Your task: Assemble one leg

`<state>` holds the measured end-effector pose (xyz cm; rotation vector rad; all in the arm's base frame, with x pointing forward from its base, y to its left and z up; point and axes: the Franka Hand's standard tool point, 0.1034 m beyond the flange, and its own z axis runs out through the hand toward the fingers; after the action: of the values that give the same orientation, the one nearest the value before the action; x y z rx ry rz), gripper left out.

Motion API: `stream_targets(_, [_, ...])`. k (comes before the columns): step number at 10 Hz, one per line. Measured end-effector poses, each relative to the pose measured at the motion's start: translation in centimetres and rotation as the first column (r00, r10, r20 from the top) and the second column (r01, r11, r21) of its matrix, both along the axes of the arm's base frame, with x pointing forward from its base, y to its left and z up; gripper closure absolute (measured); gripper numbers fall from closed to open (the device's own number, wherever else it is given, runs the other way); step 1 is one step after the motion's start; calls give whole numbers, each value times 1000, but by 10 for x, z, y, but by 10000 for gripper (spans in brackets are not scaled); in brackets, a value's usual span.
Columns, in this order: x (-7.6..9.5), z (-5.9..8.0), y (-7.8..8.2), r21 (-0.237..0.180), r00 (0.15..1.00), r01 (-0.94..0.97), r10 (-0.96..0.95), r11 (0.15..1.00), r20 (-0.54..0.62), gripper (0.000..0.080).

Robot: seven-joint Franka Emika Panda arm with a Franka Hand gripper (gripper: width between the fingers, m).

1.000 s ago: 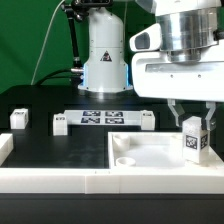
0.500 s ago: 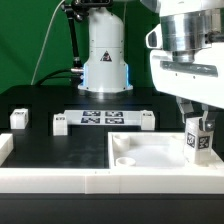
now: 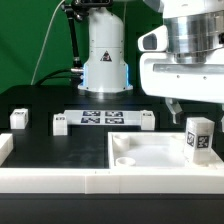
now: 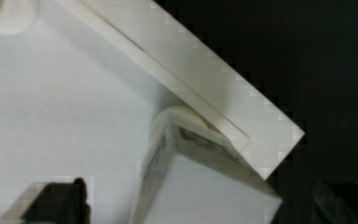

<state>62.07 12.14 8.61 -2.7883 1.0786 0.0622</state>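
Note:
The leg (image 3: pixel 198 138), a small white post with a black-and-white tag, stands upright on the near right corner of the large white tray-like piece (image 3: pixel 150 152). My gripper (image 3: pixel 195 108) hangs just above it, open and apart from it. In the wrist view the leg (image 4: pixel 202 165) lies between the two dark fingertips (image 4: pixel 51 200), with gaps on both sides, on the white tray-like piece (image 4: pixel 69 100). The gripper (image 4: pixel 197 205) holds nothing.
Three more legs stand on the black table: one (image 3: pixel 17 119) at the exterior view's left and two (image 3: pixel 61 123), (image 3: pixel 147 120) at the ends of the marker board (image 3: pixel 103 119). The robot base (image 3: pixel 105 55) stands behind. A white rail (image 3: pixel 55 178) runs along the front.
The gripper held the leg low at the tray's corner, shifted slightly right, then let go. The leg now stands on its own.

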Motion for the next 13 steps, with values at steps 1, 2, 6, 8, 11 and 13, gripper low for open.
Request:
stream_targets(1, [-1, -2, 0, -3, 994, -106, 106, 994, 14, 154])
stream_targets(2, [-2, -4, 0, -13, 975, -220, 220, 975, 27, 154])
stream_targets(6, [-4, -4, 10, -105, 785, -611, 618, 784, 42, 150])
stream_targets(8, [-5, -5, 9, -106, 718, -688, 695, 718, 46, 150])
stream_targets(11, [-5, -5, 9, -105, 723, -682, 689, 723, 45, 409])
stream_targets(13, [-4, -6, 4, -108, 727, -679, 686, 726, 42, 489])
